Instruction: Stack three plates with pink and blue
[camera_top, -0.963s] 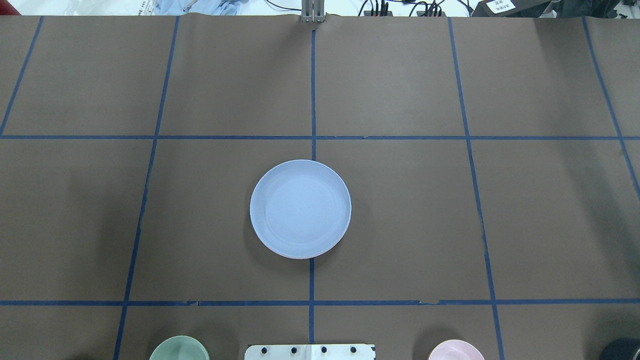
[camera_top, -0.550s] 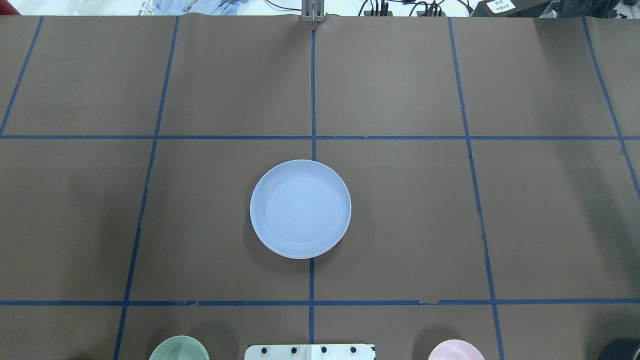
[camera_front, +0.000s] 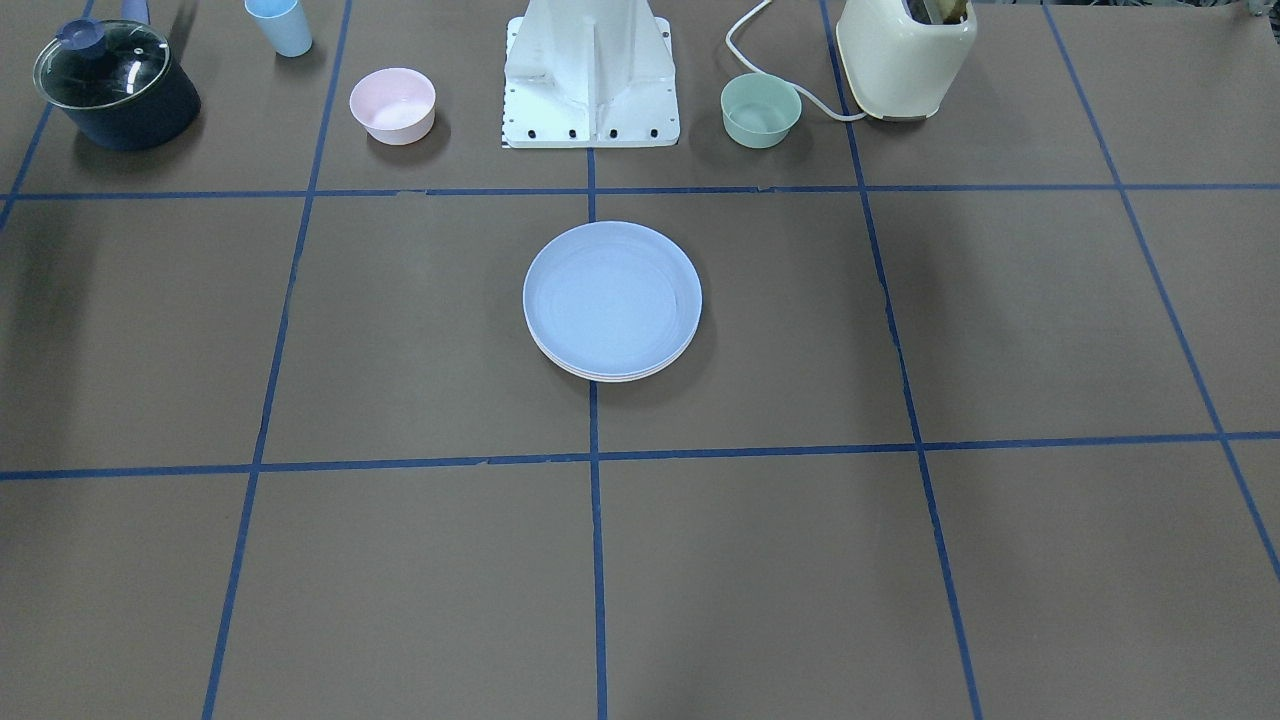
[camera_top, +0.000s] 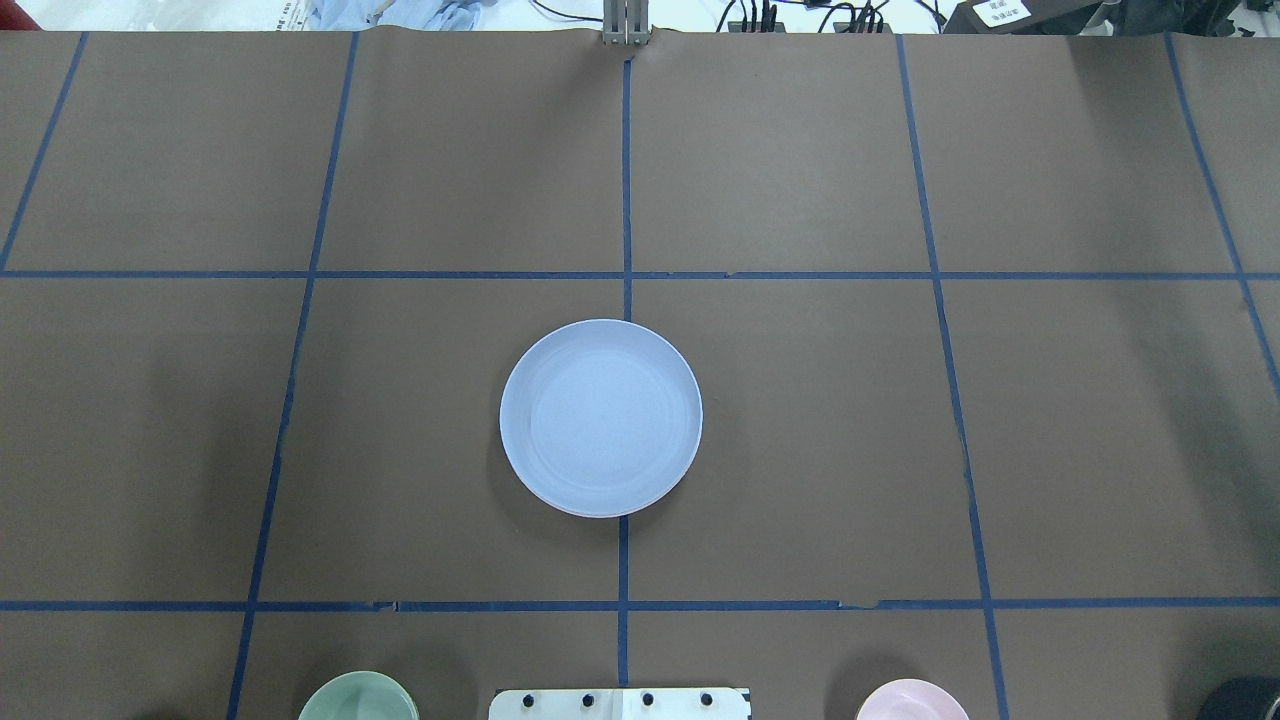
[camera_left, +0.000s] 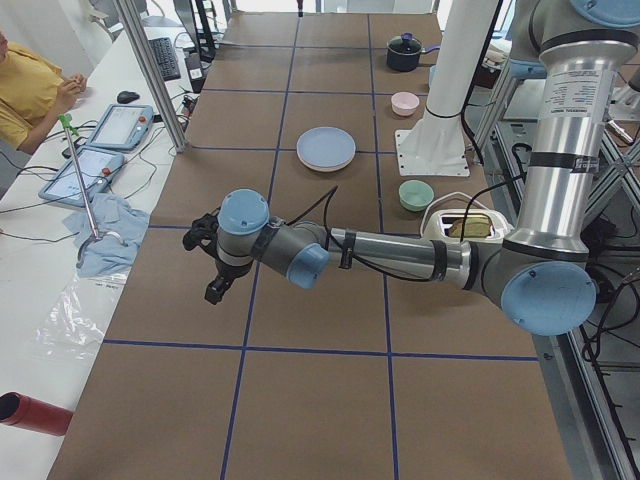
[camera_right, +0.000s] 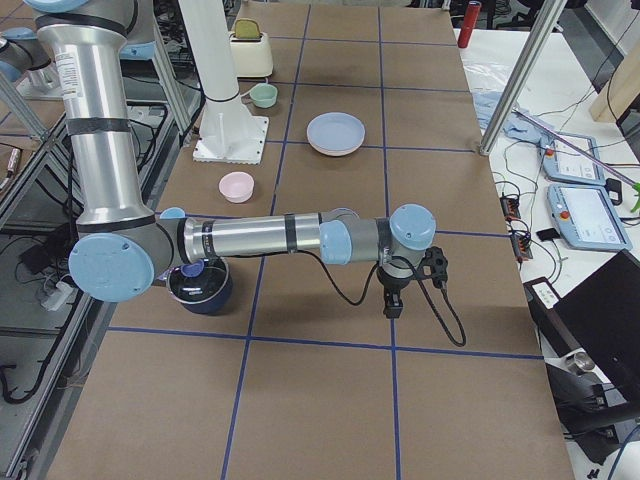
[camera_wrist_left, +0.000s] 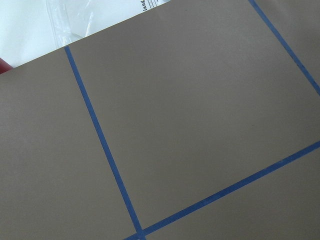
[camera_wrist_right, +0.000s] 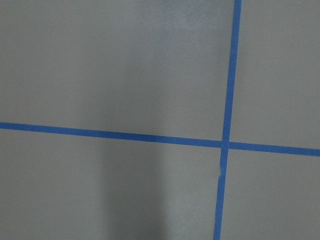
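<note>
The light blue plate (camera_top: 600, 415) lies on top of a stack at the table's middle; it also shows in the front view (camera_front: 612, 295). Under it, thin rims of the same pale blue-white show at the near edge. My left gripper (camera_left: 215, 285) hangs over bare table far from the stack, seen only in the left side view. My right gripper (camera_right: 392, 305) hangs over bare table at the other end, seen only in the right side view. Both are open. Both wrist views show table and tape lines.
By the robot base (camera_front: 590, 70) stand a small pink bowl (camera_front: 392, 105), a mint-green bowl (camera_front: 760, 110), a cream toaster (camera_front: 905, 55), a blue cup (camera_front: 280, 25) and a dark lidded pot (camera_front: 115, 85). A person (camera_left: 25, 85) sits beyond the table's far edge.
</note>
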